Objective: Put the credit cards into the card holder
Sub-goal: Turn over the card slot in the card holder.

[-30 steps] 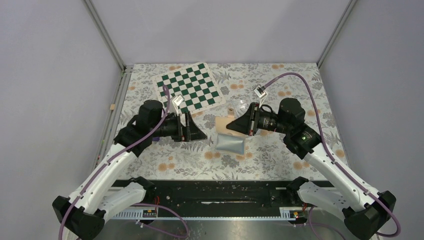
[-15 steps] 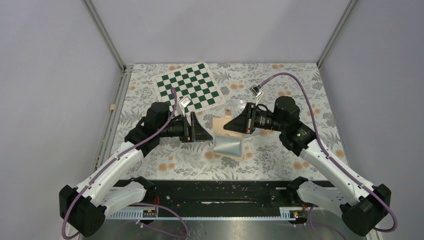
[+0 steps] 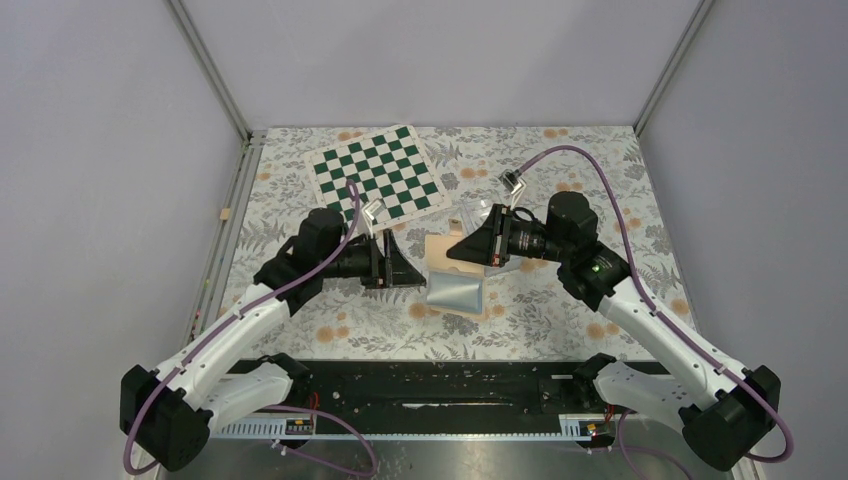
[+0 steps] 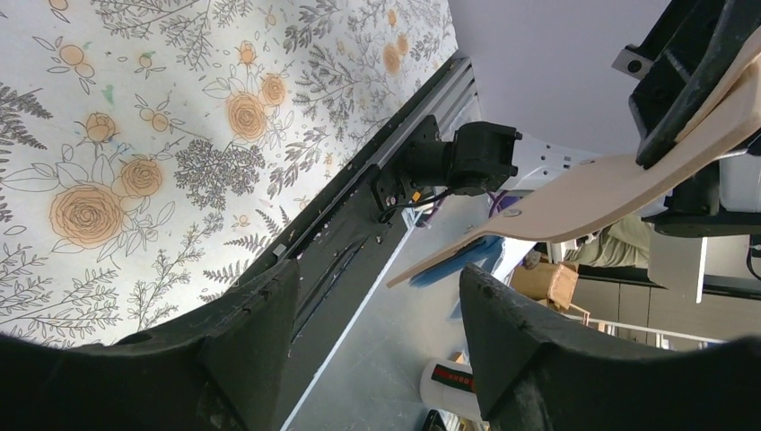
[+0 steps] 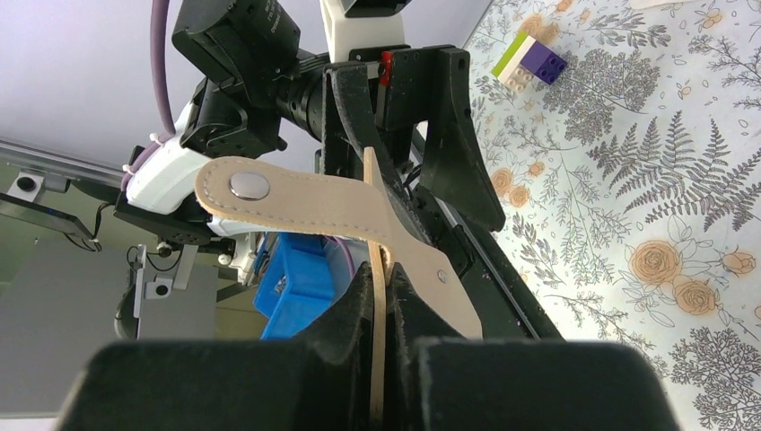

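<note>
Right gripper point(image 5: 381, 269) is clamped on one edge of the tan card holder point(image 5: 305, 202), which it holds clear of the floral table point(image 3: 560, 300). The snap flap juts sideways, and the light-blue lining shows from overhead. Left gripper point(image 4: 377, 287) is just beside the holder, its jaws apart and pointed at it.

card holder point(image 3: 458, 292) between left gripper point(image 3: 403, 270) and right gripper point(image 3: 453, 252), chessboard point(image 3: 378, 175) behind (far left)

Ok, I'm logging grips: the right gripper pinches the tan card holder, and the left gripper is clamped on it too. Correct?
No. The right gripper pinches the card holder, but the left gripper is open, its fingers apart and not closed on it, as the left wrist view shows.
</note>
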### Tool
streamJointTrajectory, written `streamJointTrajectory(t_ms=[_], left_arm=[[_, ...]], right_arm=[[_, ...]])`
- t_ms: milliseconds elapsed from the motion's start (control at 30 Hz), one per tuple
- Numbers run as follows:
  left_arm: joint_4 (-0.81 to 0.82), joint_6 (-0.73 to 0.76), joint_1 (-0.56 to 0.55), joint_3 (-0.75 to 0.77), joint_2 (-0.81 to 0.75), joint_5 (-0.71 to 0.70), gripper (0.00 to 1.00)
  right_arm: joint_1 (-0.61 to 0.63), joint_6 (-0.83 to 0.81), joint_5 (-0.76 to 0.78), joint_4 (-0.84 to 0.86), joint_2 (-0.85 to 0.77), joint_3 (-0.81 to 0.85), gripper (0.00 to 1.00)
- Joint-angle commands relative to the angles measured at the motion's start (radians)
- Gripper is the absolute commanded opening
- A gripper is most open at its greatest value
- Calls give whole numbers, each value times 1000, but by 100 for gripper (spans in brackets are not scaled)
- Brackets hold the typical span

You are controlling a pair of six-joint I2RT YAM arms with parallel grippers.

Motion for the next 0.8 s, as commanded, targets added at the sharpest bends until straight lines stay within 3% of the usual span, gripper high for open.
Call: streamJointTrajectory(t_ms=[0,267,767], left_arm=[[17,31,-26,9,9,-6,64],[39,29,-52,26,-7,36,63],[327,-89,-58,-5,34,95,65]], right_arm=[[-8,20,-19,45,5,18,0],[-8,19,12,30,4,13,0],[-8,138,-107,193,30,-28,0]])
